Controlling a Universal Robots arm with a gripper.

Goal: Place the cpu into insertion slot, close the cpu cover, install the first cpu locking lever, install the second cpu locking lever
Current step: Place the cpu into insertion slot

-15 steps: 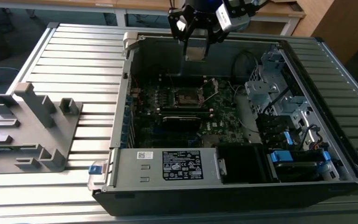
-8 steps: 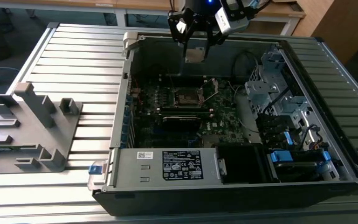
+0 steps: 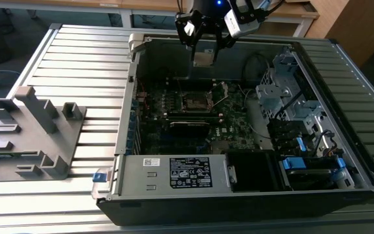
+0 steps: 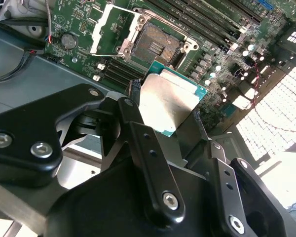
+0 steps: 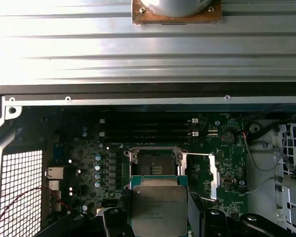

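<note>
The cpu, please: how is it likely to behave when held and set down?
The cpu is a thin flat plate with a metal face, so probably stiff and light. That smooth face looks slippery, and held by two opposite edges it might twist or slip. Its green board edge looks thin, so likely fragile if knocked.

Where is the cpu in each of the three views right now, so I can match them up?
Exterior view: top middle, the cpu hangs in the gripper, higher in the picture than the insertion slot.
First wrist view: the cpu sits in the gripper, right beside the insertion slot.
Second wrist view: centre, gripped, with the insertion slot beyond it.
Shared landmark: the insertion slot, empty in all three.
</note>
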